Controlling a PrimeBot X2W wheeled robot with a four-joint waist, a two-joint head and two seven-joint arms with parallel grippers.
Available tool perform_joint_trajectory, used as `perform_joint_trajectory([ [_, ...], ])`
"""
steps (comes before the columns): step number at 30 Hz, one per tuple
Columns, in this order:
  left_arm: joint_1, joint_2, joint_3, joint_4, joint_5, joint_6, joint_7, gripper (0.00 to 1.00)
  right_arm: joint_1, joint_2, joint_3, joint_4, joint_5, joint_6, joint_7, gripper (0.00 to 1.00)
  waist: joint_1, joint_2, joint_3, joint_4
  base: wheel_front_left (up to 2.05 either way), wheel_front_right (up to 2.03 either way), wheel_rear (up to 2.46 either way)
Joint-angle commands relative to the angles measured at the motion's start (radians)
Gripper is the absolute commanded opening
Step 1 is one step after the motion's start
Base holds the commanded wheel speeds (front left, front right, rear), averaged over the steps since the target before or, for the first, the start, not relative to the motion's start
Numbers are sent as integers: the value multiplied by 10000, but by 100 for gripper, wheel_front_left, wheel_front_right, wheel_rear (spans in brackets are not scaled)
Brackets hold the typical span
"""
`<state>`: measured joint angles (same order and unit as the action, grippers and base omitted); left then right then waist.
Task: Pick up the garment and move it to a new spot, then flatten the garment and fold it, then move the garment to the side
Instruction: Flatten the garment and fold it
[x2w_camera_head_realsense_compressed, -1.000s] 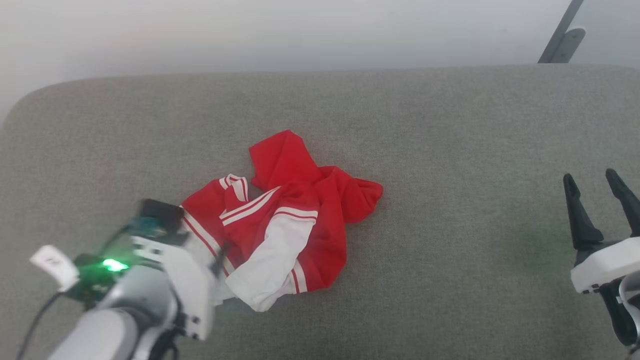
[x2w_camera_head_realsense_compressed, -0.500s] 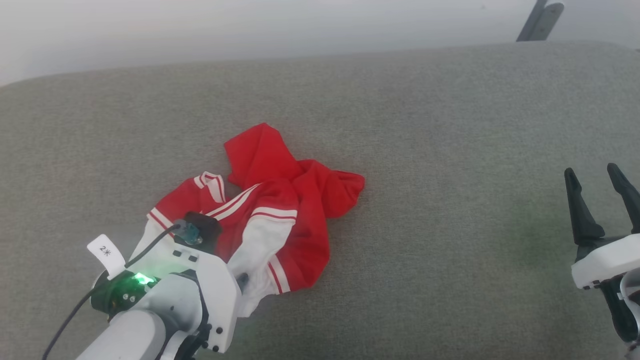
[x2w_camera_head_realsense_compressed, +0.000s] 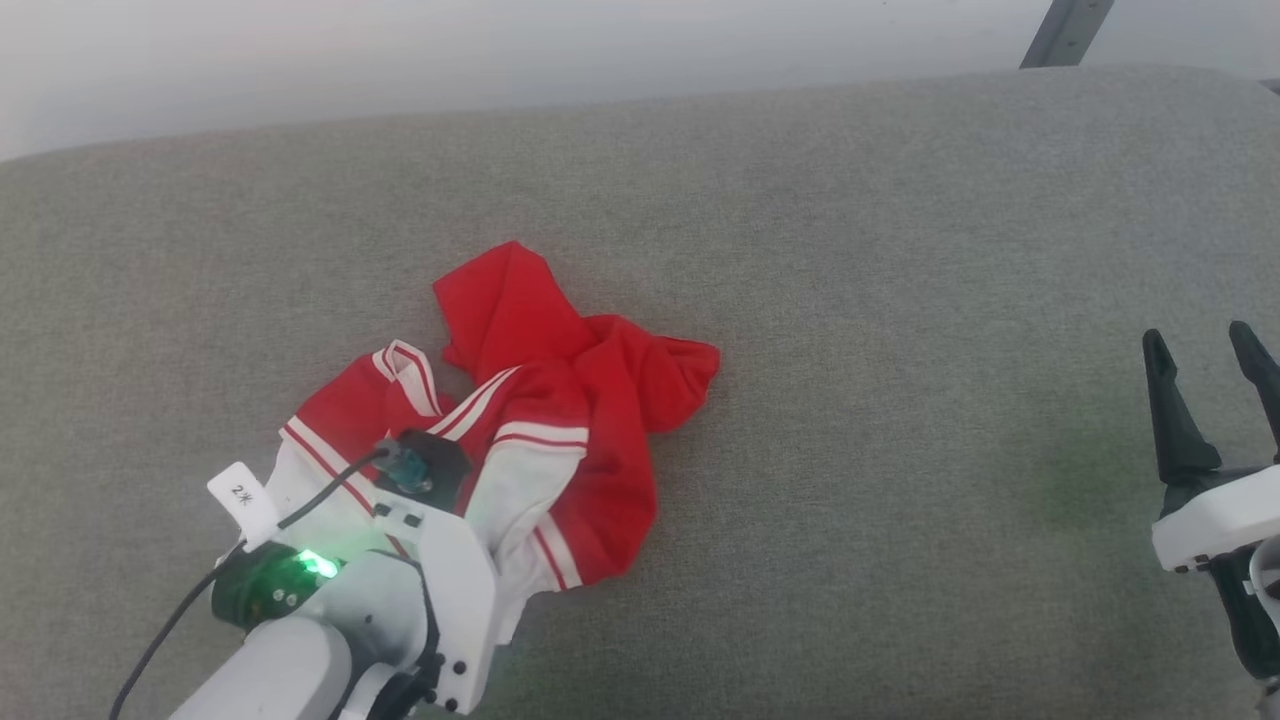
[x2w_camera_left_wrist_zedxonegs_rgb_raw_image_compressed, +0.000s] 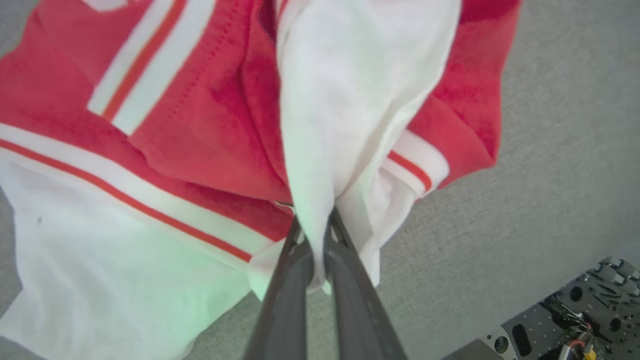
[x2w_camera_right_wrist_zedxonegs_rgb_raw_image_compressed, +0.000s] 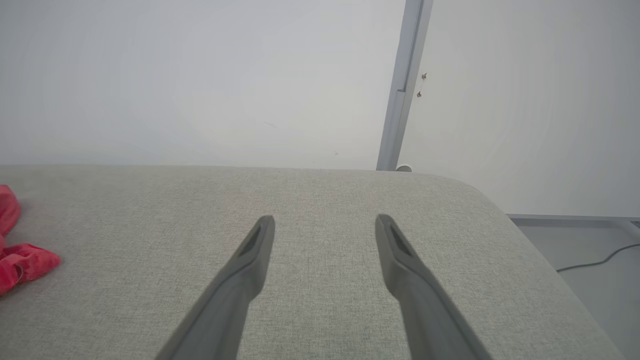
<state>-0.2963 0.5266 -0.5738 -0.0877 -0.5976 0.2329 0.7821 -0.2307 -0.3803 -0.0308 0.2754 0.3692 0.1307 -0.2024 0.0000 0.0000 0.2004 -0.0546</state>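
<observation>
Crumpled red-and-white garment (x2w_camera_head_realsense_compressed: 590, 400) on grey cushion (x2w_camera_head_realsense_compressed: 900, 250), left gripper (x2w_camera_left_wrist_zedxonegs_rgb_raw_image_compressed: 315, 226) at its 7 o'clock pinching a white fold, right gripper (x2w_camera_head_realsense_compressed: 1196, 334) spread wide at 3 o'clock.

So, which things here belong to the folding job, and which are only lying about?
Job: garment; left pincer, shut on its white fold; right pincer, open, away from it; grey padded surface.
Lying about: metal post; floor cable.
</observation>
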Motion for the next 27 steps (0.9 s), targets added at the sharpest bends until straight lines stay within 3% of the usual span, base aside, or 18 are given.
perform_joint_trajectory([
  [1,-194,-31,-39,-132,105,-54,5,0,-82,-6,4,54,-14,1,-72,100,0,0,-15,24,0,0,0],
  [12,-571,-402,-500,-1203,188,-392,-45,0,-153,113,27,73,-153,1,-111,100,0,0,-45,-37,0,0,0],
  [22,-1258,-1256,-1329,-316,248,-1331,-637,0,-371,187,124,260,-111,1,-203,100,0,0,139,-741,0,0,0],
  [24,-1429,-1448,-1541,198,360,-1564,-823,7,-410,183,148,339,-84,1,-237,100,0,0,192,-875,0,0,0],
  [27,-1682,-1796,-1757,1063,427,-1878,-1199,29,-485,204,233,432,-20,1,-286,100,0,0,250,-1050,0,0,0],
])
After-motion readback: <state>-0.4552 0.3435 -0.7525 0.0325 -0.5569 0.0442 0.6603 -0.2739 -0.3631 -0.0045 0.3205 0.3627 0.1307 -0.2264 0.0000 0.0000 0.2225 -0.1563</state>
